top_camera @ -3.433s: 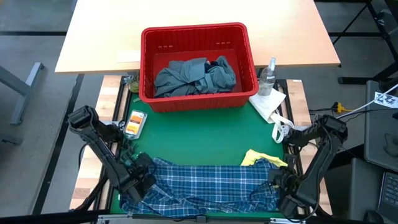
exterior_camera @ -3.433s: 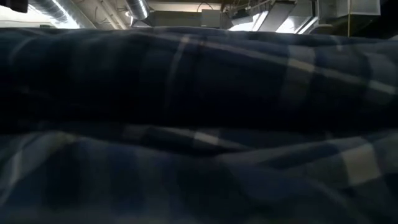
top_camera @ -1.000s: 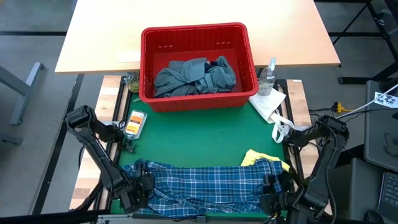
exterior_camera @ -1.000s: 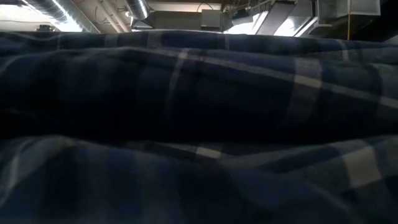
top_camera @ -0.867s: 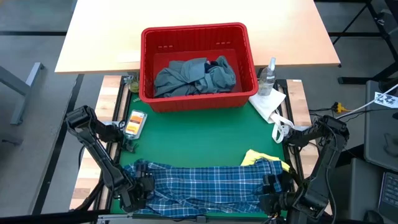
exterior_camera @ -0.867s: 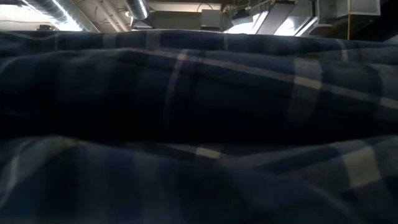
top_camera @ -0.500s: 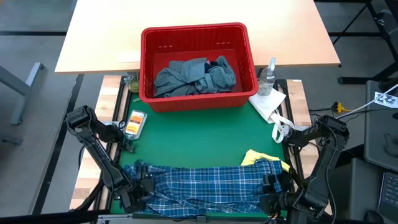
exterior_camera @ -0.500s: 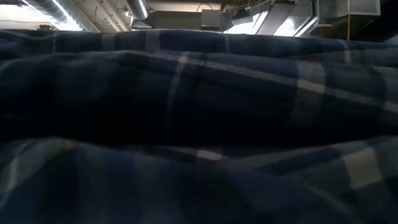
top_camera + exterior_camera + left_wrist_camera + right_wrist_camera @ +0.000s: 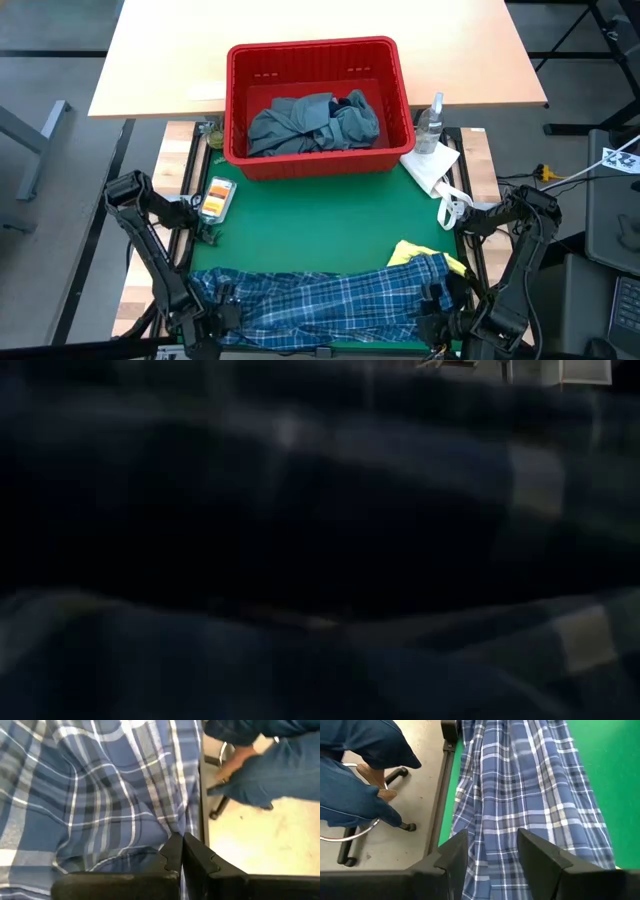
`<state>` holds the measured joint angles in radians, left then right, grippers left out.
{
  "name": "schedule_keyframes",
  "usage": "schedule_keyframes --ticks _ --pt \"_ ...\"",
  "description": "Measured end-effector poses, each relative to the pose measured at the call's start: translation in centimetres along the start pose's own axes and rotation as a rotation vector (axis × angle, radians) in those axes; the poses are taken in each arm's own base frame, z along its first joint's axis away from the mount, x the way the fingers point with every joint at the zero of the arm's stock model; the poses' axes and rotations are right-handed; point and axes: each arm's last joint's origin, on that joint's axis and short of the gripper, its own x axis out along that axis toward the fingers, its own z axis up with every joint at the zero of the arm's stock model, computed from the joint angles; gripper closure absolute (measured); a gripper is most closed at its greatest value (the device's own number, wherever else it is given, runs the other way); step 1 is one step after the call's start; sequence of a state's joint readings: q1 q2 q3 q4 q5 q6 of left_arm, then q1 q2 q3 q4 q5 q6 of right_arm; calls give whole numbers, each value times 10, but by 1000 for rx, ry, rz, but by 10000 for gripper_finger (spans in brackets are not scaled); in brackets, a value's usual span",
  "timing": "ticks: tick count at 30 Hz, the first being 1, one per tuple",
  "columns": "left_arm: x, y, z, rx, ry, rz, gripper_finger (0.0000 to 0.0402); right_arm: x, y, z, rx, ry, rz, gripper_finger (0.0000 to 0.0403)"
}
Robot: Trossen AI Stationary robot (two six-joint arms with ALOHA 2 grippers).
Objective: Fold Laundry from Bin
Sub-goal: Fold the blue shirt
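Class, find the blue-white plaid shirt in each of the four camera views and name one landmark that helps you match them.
High view: plaid shirt lies across the near edge of the green mat.
Low view: the shirt fills the picture, dark and close.
Left wrist view: shirt ahead of the shut left gripper.
Right wrist view: shirt beyond the open right gripper.
Shared landmark: the green mat, seen in the high and right wrist views.

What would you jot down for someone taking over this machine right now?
Left gripper: shut on the plaid shirt at its left end.
Right gripper: open, at the shirt's right end.
Shirt lies stretched along the green mat's near edge, unfolded; a yellow garment peeks out by its right end.
Grey-blue and dark garments wait in the red bin.
Nothing folded yet.
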<state>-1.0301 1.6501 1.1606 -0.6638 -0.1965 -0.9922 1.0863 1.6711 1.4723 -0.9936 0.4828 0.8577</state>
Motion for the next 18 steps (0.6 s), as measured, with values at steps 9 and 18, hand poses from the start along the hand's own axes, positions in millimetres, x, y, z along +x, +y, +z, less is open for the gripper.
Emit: schedule_keyframes --ticks 9,18 --pt "-2 -5 -7 -110 -27 11 384 0 1 0 2 -3 4 233" --pt "-2 -3 -7 -285 -32 18 282 1 -1 0 -2 -25 -28 233"
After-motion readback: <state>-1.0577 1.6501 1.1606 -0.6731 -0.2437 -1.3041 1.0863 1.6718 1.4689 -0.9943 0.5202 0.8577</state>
